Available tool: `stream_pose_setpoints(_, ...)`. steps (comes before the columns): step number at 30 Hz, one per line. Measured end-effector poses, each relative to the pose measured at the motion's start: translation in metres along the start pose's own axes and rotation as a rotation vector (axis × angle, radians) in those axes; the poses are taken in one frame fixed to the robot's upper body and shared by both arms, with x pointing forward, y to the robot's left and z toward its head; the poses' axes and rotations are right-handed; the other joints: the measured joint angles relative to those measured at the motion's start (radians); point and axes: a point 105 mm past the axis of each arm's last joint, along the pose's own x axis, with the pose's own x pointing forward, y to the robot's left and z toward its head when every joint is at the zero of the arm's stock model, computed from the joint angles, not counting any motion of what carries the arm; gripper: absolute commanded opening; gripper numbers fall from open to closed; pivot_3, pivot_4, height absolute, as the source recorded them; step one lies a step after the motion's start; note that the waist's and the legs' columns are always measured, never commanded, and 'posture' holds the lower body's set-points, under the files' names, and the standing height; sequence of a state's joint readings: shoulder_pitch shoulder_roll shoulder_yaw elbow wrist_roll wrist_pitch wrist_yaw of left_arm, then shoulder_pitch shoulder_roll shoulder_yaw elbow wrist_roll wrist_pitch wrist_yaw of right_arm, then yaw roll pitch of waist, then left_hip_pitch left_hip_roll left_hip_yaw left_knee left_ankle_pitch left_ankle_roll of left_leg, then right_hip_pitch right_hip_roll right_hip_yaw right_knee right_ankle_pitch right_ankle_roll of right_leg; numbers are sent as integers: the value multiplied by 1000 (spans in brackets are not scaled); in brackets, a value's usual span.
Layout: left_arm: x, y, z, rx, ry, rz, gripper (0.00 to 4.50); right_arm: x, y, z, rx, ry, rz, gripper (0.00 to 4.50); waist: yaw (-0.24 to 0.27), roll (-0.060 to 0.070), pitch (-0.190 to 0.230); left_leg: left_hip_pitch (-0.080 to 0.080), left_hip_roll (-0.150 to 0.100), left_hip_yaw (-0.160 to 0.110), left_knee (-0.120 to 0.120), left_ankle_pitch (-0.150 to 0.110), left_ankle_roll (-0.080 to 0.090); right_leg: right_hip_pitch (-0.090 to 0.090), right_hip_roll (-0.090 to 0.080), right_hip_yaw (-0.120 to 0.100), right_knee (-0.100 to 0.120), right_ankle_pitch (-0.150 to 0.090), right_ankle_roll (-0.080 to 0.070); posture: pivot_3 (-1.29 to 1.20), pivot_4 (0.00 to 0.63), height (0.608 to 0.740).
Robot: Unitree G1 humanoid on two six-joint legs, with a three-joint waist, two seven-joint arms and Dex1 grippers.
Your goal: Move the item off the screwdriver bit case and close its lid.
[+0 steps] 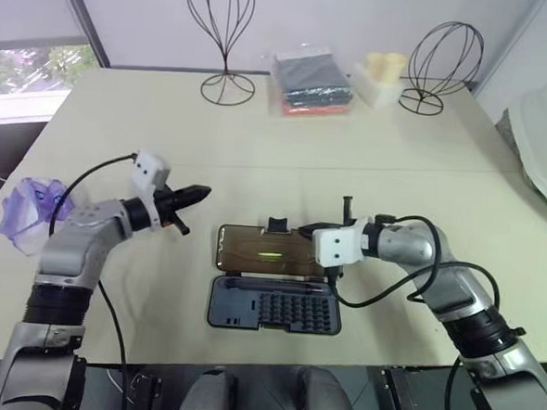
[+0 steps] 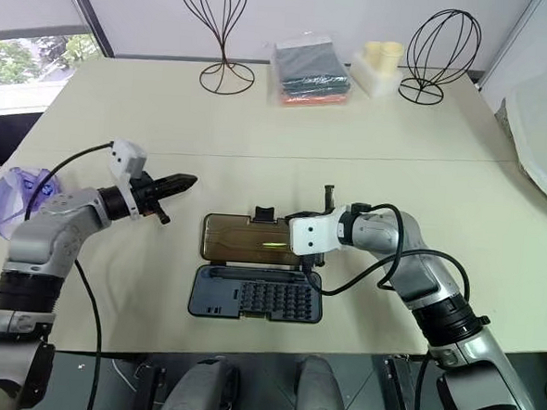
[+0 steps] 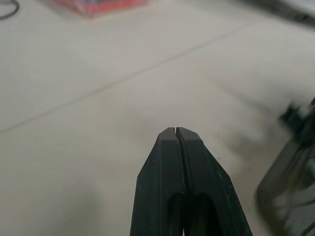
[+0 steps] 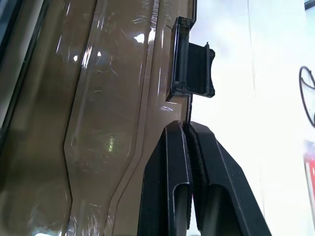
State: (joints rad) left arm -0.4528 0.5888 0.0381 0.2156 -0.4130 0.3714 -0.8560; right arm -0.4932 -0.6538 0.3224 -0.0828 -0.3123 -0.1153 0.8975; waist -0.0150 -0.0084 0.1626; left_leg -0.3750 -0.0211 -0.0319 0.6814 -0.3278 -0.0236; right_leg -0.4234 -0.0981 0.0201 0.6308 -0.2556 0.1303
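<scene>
Lid (image 4: 98, 123) | edge pinched by right gripper (image 4: 188, 129) | case (image 1: 274, 309) open

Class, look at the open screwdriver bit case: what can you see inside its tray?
The screwdriver bit case holds rows of small bits, with a long slot above them. Nothing covers the tray; the lid lies open behind it.

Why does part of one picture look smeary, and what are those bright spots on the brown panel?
In the left wrist view the left gripper is sharp, while the table and the dark shape at the edge are blurred. In the right wrist view the bright spots are glare from lights reflecting off the glossy lid; a green glint on it shows in the left eye view too.
</scene>
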Motion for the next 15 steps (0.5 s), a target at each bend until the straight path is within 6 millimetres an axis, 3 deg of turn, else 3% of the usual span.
stream_pose_setpoints(6,13,-15,-40,34,93,-91,0,-3,-3,7,-24,-5,-10,30,1,0,0,0,0,0,0,0,0,0,0,0,0,0,0,0,150,740)
stream_pose_setpoints(15,23,-37,-40,54,102,-275,0,-6,-4,14,-45,-5,-17,30,1,0,0,0,0,0,1,0,0,0,0,0,0,0,0,0,150,740)
